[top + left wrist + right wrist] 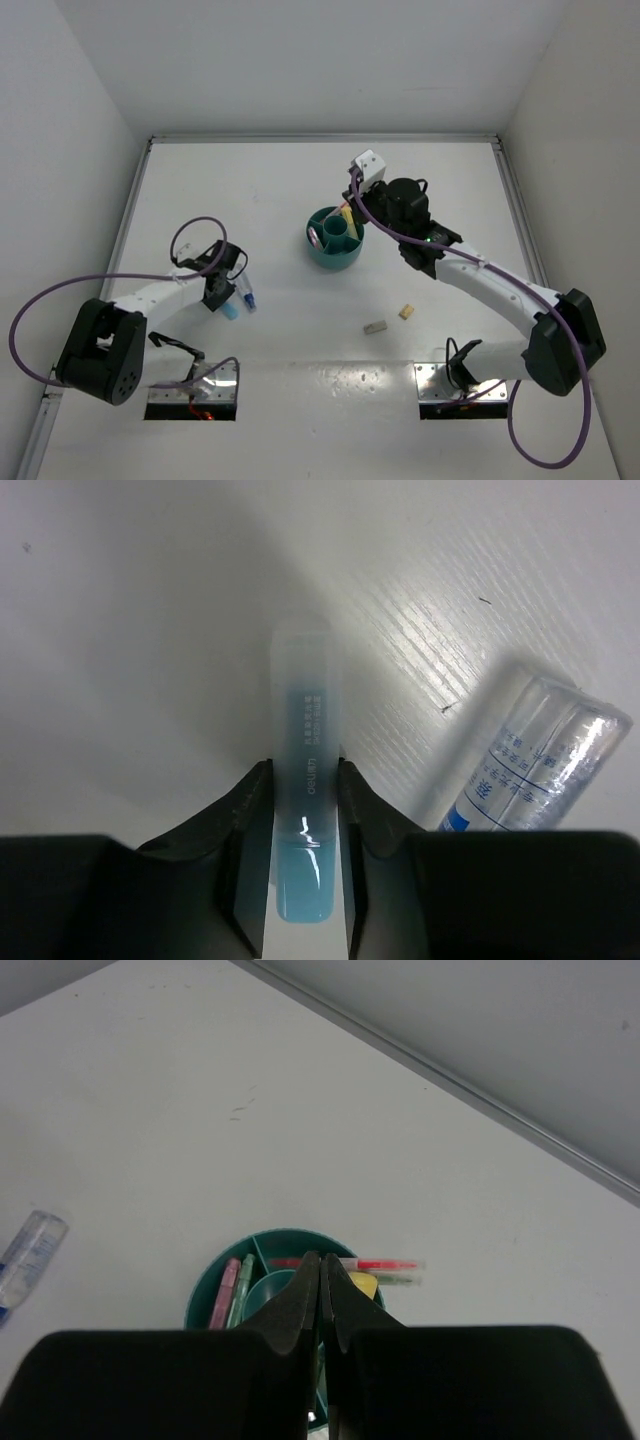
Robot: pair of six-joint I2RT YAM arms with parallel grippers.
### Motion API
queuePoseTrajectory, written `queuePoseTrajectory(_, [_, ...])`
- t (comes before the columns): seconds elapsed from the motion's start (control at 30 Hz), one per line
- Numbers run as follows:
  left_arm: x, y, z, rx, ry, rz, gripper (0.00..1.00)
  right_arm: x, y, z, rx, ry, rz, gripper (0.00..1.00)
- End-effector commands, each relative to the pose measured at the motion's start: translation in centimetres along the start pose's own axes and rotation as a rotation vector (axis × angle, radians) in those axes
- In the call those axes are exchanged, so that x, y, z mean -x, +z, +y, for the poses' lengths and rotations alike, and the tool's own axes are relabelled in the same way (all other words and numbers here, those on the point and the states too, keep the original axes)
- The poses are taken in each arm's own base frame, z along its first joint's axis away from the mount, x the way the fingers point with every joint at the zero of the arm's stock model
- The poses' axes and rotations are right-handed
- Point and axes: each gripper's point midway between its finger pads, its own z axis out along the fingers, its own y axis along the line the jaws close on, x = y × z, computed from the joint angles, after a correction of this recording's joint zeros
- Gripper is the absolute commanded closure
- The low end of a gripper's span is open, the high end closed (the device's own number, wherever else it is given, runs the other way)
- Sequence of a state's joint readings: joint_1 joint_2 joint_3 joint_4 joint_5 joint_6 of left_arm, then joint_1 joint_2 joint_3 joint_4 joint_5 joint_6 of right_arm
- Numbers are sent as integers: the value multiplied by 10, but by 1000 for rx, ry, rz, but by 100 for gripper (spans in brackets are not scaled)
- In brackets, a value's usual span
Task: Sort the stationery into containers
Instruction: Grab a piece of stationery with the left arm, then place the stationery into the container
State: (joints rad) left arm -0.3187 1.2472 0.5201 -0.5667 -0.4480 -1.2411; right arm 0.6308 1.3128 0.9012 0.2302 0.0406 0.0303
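**Near zone.** A grey block [375, 327] and a tan block [406, 311] lie loose on the table [260, 170], just beside each other. They are well apart from both arms and not yet sorted.

**Left arm.** The left gripper [303, 775] is low over the table. Its fingers [255, 810] press against both sides of a light blue marker [303, 710], grasping it near one end. The marker lies flat along the gripper's axis, so the pads meet its long sides squarely. It is not yet lifted. A clear-capped blue marker [540, 750] lies just beside it at an angle, outside the jaws.

**Far zone.** The teal organiser [335, 262] stands near the table's centre. The right gripper [322, 1265] hangs directly above it, fingers clenched together and holding nothing. Judged from this, a drop is complete. A yellow marker [363, 1282] and two thin pens [385, 1263] sit in the ring compartments, with the pens projecting over the rim.
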Motion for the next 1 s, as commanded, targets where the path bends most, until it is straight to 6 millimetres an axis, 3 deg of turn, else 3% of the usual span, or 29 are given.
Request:
queuePoseTrajectory(0.0, [-10,6,0,2,-12,51,74,23,-7,0,6,26,-72,98])
queuePoseTrajectory(0.1, [-5,0,-3,-6,7,47,88,26,-9,-1,5,26,-81,98])
queuePoseTrajectory(0.2, [18,-35,-31,-126,43,1,100,22,-12,-4,6,3,-61,98])
queuePoseTrajectory(0.23, [27,-50,-43,-192,96,-28,100,25,-12,-1,28,-19,-63,98])
queuePoseTrajectory(0.27, [47,-83,-70,-324,97,-81,100,21,-13,0,39,-44,-49,98])
queuePoseTrajectory(0.37, [72,-149,-127,-619,249,-219,100,21,-17,-6,24,-129,-30,100])
queuePoseTrajectory(0.43, [73,-178,-154,-783,292,-250,100,25,-20,-23,-66,-146,-32,100])
queuePoseTrajectory(0.47, [81,-200,-178,-894,316,-314,100,31,-23,-30,-106,-159,-44,100])
queuePoseTrajectory(0.5, [79,-218,-195,-992,346,-305,100,32,-29,-46,-192,-166,-44,100])
queuePoseTrajectory(0.53, [68,-213,-214,-1021,392,-287,100,34,-30,-53,-236,-178,-54,100])
queuePoseTrajectory(0.57, [73,-223,-234,-1087,393,-320,100,33,-35,-60,-278,-185,-56,98])
queuePoseTrajectory(0.6, [54,-221,-259,-1145,455,-265,100,37,-45,-75,-369,-200,-79,98])
queuePoseTrajectory(0.67, [44,-234,-293,-1241,479,-271,100,40,-59,-93,-467,-218,-111,98])
queuePoseTrajectory(0.7, [42,-252,-311,-1319,506,-278,100,29,-69,-103,-538,-230,-99,100])
queuePoseTrajectory(0.73, [33,-259,-324,-1347,519,-273,100,46,-82,-110,-591,-236,-170,100])
queuePoseTrajectory(0.77, [22,-252,-342,-1358,528,-266,100,47,-89,-114,-622,-237,-183,100])
queuePoseTrajectory(0.8, [23,-268,-357,-1408,551,-301,100,38,-97,-121,-659,-243,-172,100])
queuePoseTrajectory(0.83, [12,-275,-367,-1432,562,-295,100,43,-105,-122,-668,-244,-197,99])
queuePoseTrajectory(0.87, [5,-277,-376,-1455,583,-295,100,42,-110,-125,-681,-249,-203,99])
queuePoseTrajectory(0.9, [-9,-265,-389,-1454,613,-276,100,37,-111,-125,-679,-251,-196,100])
queuePoseTrajectory(0.93, [-12,-279,-401,-1485,621,-293,100,40,-114,-125,-682,-248,-208,100])
queuePoseTrajectory(0.97, [-13,-278,-408,-1487,621,-294,100,34,-115,-124,-678,-253,-192,100])
